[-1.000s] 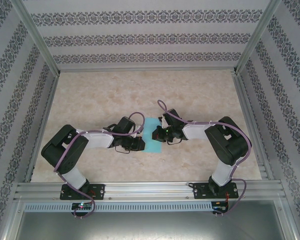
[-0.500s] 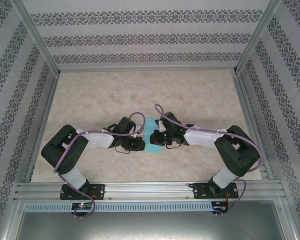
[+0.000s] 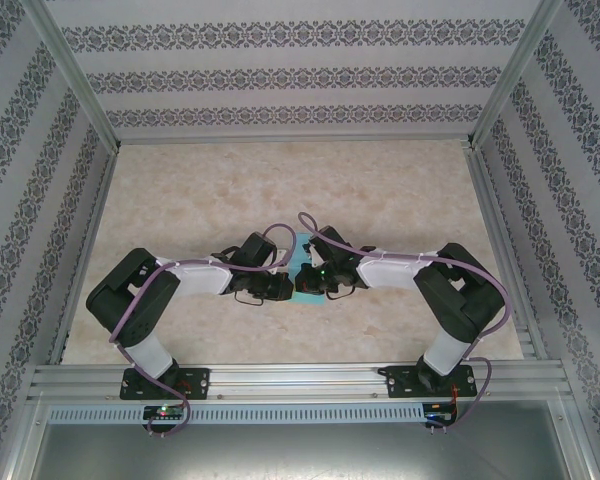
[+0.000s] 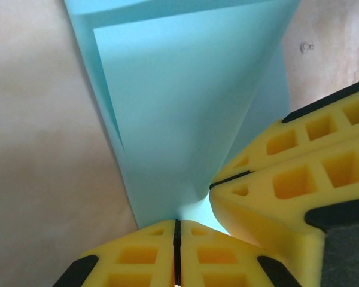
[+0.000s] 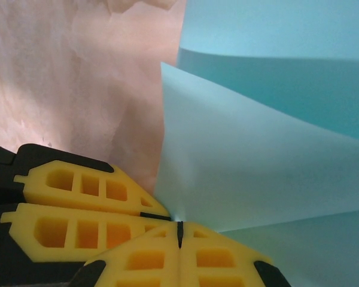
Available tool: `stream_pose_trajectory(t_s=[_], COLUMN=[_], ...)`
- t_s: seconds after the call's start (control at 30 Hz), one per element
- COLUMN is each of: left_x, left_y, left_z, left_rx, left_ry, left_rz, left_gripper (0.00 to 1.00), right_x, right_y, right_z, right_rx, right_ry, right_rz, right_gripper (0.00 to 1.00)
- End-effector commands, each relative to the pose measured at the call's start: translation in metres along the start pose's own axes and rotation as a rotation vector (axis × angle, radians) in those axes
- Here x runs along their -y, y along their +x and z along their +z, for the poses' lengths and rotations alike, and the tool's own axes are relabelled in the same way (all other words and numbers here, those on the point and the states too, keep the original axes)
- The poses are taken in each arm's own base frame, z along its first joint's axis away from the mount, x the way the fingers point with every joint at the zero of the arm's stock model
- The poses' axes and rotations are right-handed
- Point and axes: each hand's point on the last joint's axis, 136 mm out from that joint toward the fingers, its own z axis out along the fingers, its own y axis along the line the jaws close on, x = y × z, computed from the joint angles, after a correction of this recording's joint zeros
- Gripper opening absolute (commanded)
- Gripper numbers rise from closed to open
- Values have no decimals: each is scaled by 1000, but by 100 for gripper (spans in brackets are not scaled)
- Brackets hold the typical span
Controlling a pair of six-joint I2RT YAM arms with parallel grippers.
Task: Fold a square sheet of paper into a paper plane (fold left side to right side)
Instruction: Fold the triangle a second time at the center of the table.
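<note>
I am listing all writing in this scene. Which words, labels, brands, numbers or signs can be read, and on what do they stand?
None can be read.
The square sheet of paper: plain turquoise, no print.
The yellow fingers of the left gripper and of the right gripper: moulded hollows, no marks.
The wall pattern: ornament, not letters.
The small board at the left arm's base: too small to tell.

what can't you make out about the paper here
Top external: the square sheet of paper is mostly covered by the left gripper and right gripper; outline unclear.
Left wrist: its far end is cut off by the top edge.
Right wrist: its right part runs off frame.
</note>
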Motion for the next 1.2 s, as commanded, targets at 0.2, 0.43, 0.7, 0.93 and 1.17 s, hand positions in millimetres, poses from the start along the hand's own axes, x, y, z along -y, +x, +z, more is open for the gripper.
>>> stream_pose_trajectory(t_s=[0.2,0.43,0.7,0.93,1.17], left_x=[-26,-29,-34,-39,-40], left_y=[23,26,29,33,35], left_z=[10,10,10,11,12], left_rx=[-71,-75,-82,-90,-94], left_ry=[-125,-133,-151,-162,-163], left_rz=[-1,-6,-8,-14,-16], left_gripper=[11,11,11,10,10], right_x=[10,28,43,54,67], right_y=[-5,-6,-9,-15,-26], right_z=[12,14,6,-5,-17], right_rx=[-9,-27,-38,-25,-7], right_ry=[43,86,124,140,156], right_rz=[-6,29,39,44,61], right_gripper=[0,0,0,0,0])
